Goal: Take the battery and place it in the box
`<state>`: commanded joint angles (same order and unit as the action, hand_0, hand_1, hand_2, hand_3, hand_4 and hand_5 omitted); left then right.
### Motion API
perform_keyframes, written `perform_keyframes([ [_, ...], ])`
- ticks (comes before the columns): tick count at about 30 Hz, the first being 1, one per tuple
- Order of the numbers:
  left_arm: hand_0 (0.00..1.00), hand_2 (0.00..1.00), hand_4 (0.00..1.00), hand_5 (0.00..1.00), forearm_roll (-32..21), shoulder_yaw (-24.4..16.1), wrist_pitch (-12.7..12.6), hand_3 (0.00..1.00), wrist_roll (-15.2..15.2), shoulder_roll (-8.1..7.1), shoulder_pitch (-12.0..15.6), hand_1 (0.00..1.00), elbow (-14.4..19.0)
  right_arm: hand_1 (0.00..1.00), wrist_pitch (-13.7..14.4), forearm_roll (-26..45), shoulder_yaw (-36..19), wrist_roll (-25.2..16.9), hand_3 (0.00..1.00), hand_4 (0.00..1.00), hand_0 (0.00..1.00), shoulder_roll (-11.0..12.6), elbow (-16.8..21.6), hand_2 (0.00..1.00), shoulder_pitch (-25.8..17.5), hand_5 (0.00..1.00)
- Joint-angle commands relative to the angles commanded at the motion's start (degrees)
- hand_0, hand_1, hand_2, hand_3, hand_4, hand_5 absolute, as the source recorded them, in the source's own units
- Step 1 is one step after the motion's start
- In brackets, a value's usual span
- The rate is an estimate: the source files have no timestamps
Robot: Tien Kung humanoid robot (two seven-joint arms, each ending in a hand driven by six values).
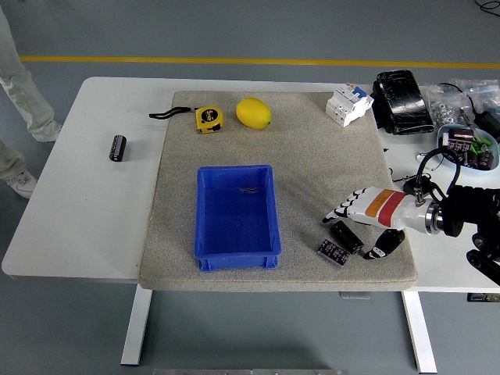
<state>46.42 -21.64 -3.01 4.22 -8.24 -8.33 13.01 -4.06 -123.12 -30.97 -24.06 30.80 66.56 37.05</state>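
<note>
A black cylindrical battery (346, 236) lies on the grey mat near its front right corner. A smaller black block with purple print (332, 251) lies just left of it. My right hand (354, 227) hovers right over the battery, fingers (337, 211) spread beyond it and the thumb (386, 244) on its near right side, holding nothing. The blue box (201, 234) stands empty in the middle of the mat, left of the hand. Another black battery (117, 147) lies on the bare table at the far left.
A yellow tape measure (208, 119), a lemon (253, 112) and a white breaker (348, 104) lie along the mat's (312, 164) far edge. A black pack (401, 101) and a bowl of parts (466, 145) sit at the right. A person's legs (19, 86) stand at the upper left.
</note>
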Motion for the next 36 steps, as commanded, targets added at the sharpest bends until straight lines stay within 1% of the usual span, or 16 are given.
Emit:
perform_keyframes([
  [3, 0.773, 0.748, 0.621, 0.526, 0.28, -0.22, 0.1, 0.571, 0.13, -0.07, -0.02, 0.729, 0.06, 0.723, 0.45, 0.21, 0.15, -0.02, 0.818, 0.97, 0.804, -0.14, -0.45, 0.762, -0.16, 0.161],
  [4, 0.772, 0.746, 0.62, 0.527, 0.34, -0.29, 0.12, 0.571, 0.16, -0.09, -0.02, 0.729, 0.06, 0.663, 0.67, 0.29, 0.25, -0.01, 0.771, 0.961, 0.754, -0.17, -0.6, 0.707, -0.18, 0.165],
  [9, 0.772, 0.746, 0.62, 0.527, 0.67, -0.57, 0.21, 0.571, 0.33, -0.17, -0.01, 0.729, 0.1, 0.663, 1.68, 0.64, 0.64, -0.11, 0.771, 0.961, 0.754, -0.25, -1.28, 0.707, -0.31, 0.165],
  [10, 0.769, 0.747, 0.62, 0.528, 0.76, -0.64, 0.23, 0.571, 0.37, -0.18, -0.01, 0.727, 0.11, 0.602, 1.92, 0.77, 0.68, -0.18, 0.629, 0.841, 0.684, -0.29, -1.43, 0.607, -0.33, 0.136],
  [15, 0.769, 0.747, 0.62, 0.528, 0.95, -0.77, 0.29, 0.571, 0.45, -0.22, 0.02, 0.727, 0.13, 0.602, 3.18, 1.17, 0.68, -0.32, 0.629, 0.841, 0.684, -0.37, -1.86, 0.607, -0.46, 0.136],
  [16, 0.768, 0.745, 0.62, 0.527, 1.02, -0.82, 0.31, 0.571, 0.47, -0.22, 0.03, 0.728, 0.13, 0.5, 3.32, 1.28, 0.63, -0.4, 0.522, 0.69, 0.59, -0.36, -1.84, 0.525, -0.47, 0.044],
  [21, 0.768, 0.745, 0.62, 0.527, 1.21, -0.98, 0.37, 0.571, 0.53, -0.28, -0.01, 0.728, 0.13, 0.5, 3.74, 1.36, 0.43, -0.54, 0.522, 0.69, 0.59, -0.28, -1.65, 0.525, -0.3, 0.044],
  [22, 0.767, 0.743, 0.62, 0.528, 1.23, -1.02, 0.37, 0.571, 0.54, -0.3, -0.02, 0.728, 0.12, 0.469, 3.74, 1.37, 0.37, -0.53, 0.49, 0.663, 0.518, -0.26, -1.62, 0.496, -0.24, 0.021],
  [27, 0.767, 0.743, 0.62, 0.528, 1.27, -1.02, 0.38, 0.571, 0.59, -0.36, -0.12, 0.728, 0.16, 0.469, 3.5, 1.36, -0.14, -0.44, 0.49, 0.663, 0.518, -0.05, -1.51, 0.496, -0.06, 0.021],
  [28, 0.768, 0.741, 0.619, 0.528, 1.28, -1.02, 0.38, 0.571, 0.59, -0.36, -0.13, 0.729, 0.16, 0.457, 3.43, 1.34, -0.32, -0.43, 0.484, 0.659, 0.48, 0.03, -1.44, 0.488, -0.07, 0.017],
  [36, 0.767, 0.741, 0.62, 0.528, 1.24, -1.11, 0.37, 0.571, 0.57, -0.45, -0.06, 0.729, 0.09, 0.455, 2.4, 1.74, -3.19, -0.05, 0.485, 0.669, 0.474, 1.1, 0.45, 0.488, 1.31, 0.022],
])
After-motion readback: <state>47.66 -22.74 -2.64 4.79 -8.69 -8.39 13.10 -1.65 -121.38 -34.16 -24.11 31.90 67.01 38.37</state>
